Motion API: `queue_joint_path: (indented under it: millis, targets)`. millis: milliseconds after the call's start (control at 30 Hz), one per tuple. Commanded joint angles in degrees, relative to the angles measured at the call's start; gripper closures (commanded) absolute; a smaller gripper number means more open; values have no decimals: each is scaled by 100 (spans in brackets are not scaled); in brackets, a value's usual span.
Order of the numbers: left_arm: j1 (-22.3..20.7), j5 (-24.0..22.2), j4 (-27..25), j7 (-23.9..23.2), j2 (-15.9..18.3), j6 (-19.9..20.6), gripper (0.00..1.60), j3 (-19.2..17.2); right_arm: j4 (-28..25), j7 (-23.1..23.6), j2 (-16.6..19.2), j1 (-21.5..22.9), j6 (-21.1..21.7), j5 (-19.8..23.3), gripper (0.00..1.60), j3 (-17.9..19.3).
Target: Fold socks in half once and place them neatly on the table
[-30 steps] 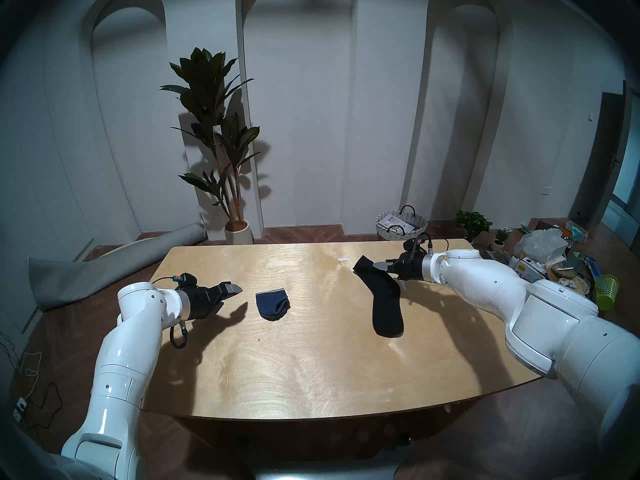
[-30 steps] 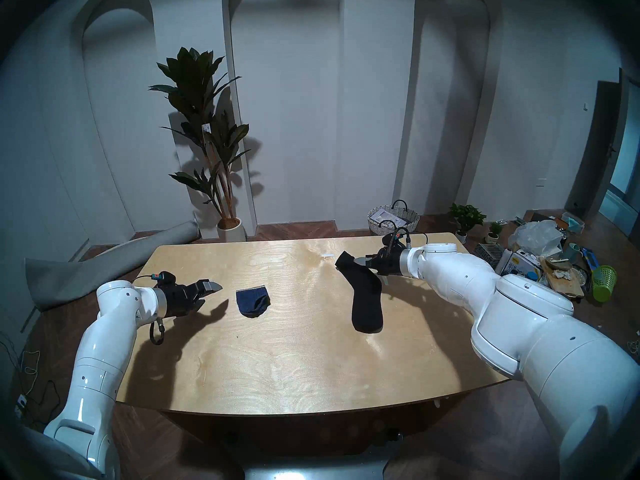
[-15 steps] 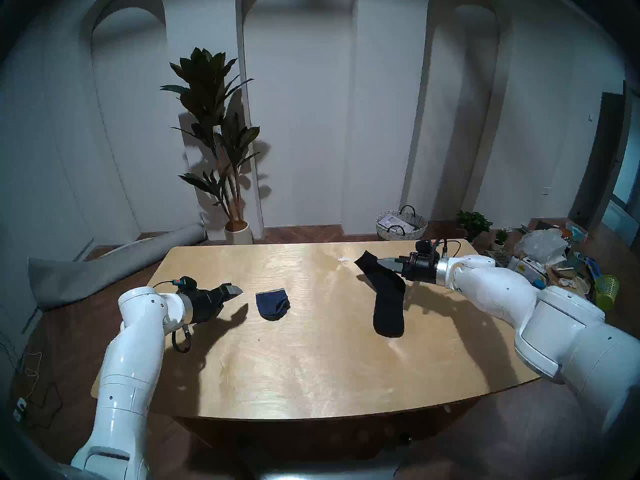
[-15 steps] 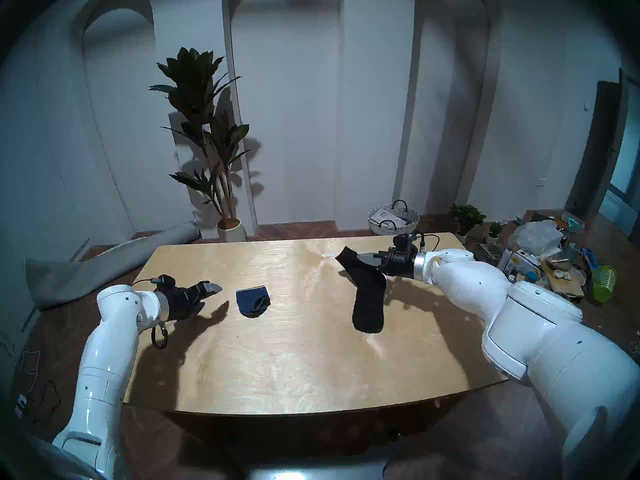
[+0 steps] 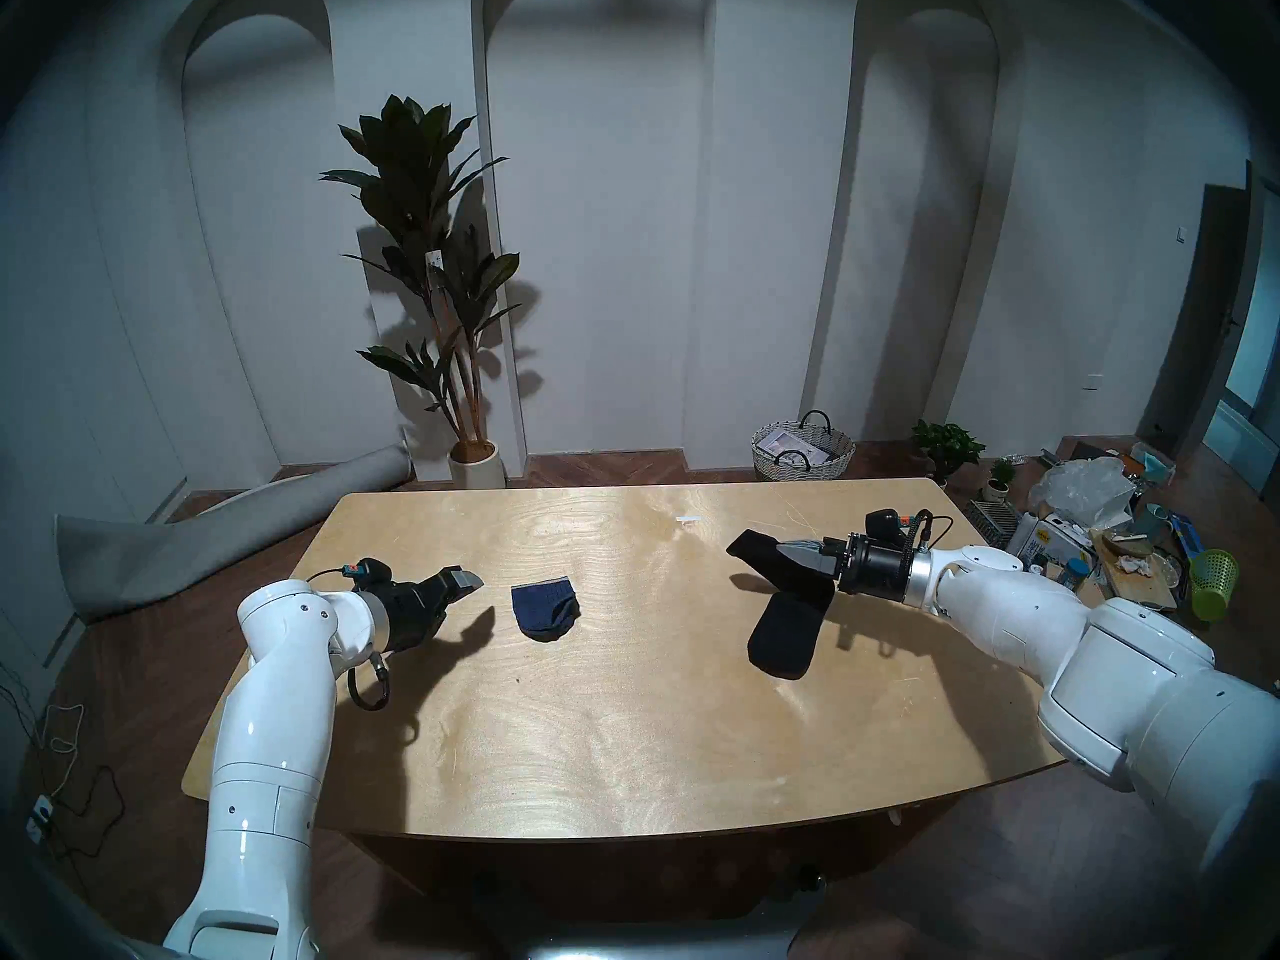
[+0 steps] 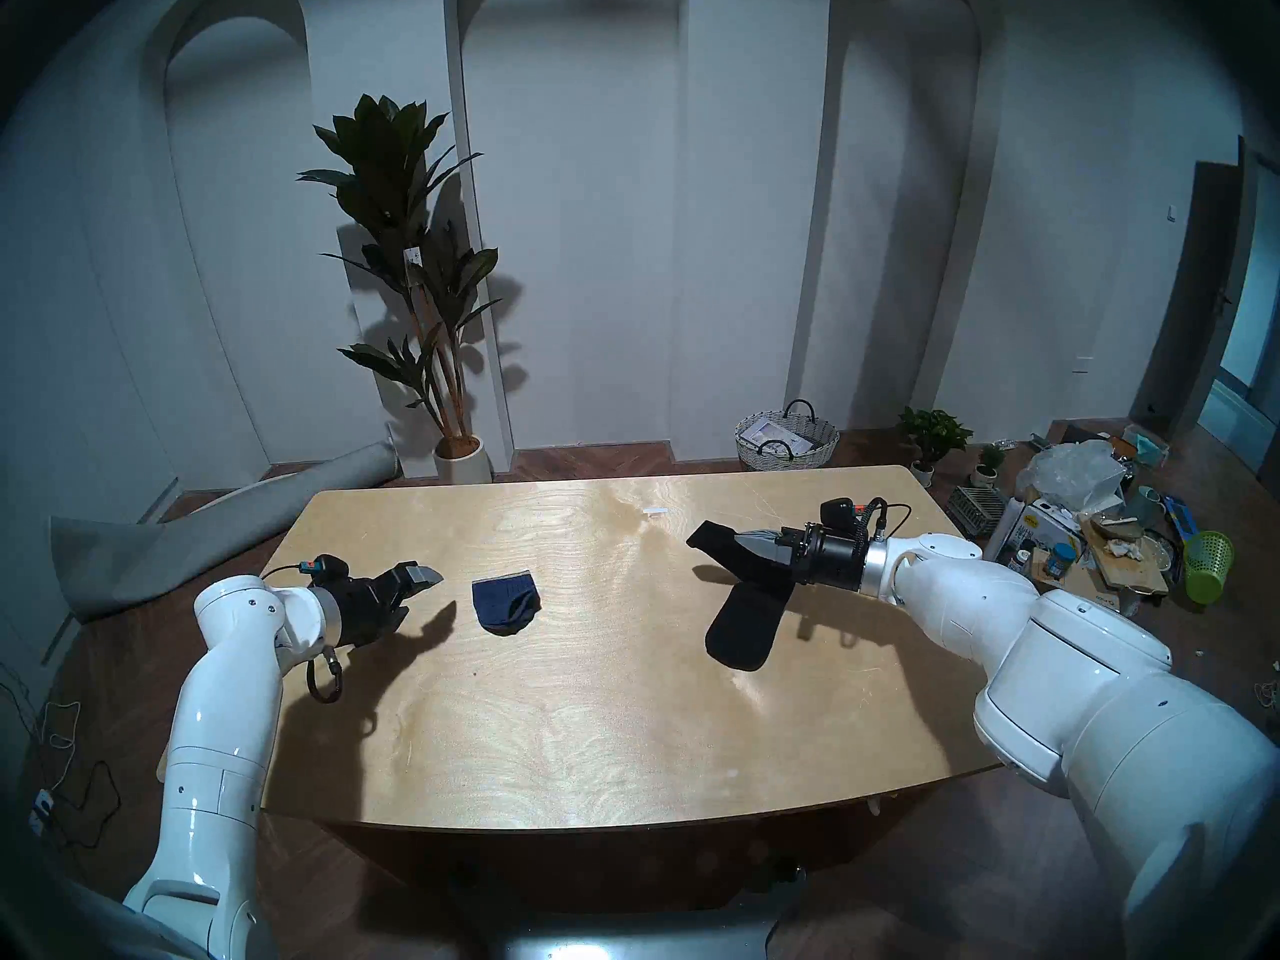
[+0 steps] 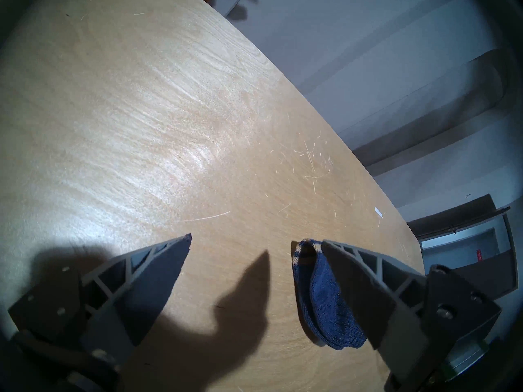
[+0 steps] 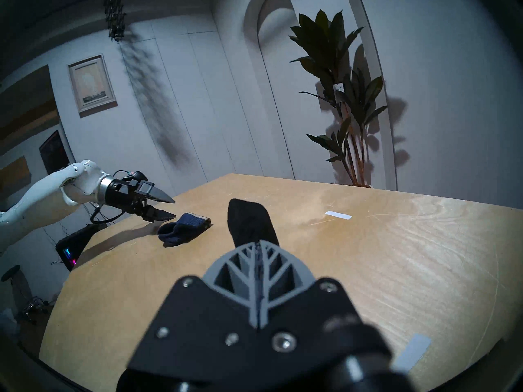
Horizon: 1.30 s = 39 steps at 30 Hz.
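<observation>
Black sock (image 5: 781, 612) draped, half-lifted off plywood table (image 5: 623, 716)

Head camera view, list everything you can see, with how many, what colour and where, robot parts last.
table: one, light plywood, centre
navy sock: one, dark blue, folded, table's left half
black sock: one, toe on table's right half, cuff lifted
white strip: one, far side of table
tall plant: one, dark green, back wall
basket: one, pale woven, floor behind table
rolled mat: one, grey, floor left
left gripper: open, beside navy sock
right gripper: shut on black sock
</observation>
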Motion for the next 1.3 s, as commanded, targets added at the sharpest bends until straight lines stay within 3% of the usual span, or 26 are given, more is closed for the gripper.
queue_joint_path:
  millis: [0, 267, 733, 1267]
  targets:
    - [59, -38, -123, 183, -211, -15, 0, -45, 96, 422, -19, -44, -168, 83, 160, 77]
    - [123, -94, -219, 395, -358, -9, 0, -100, 269, 462, -133, -177, -362, 110, 160, 145]
    - [235, -200, -376, 612, -504, -5, 0, -192, 277, 462, -105, -292, -412, -94, 160, -67]
    - [405, -400, -422, 625, -597, -7, 0, -329, -22, 462, 246, -271, -595, -390, 155, -388]
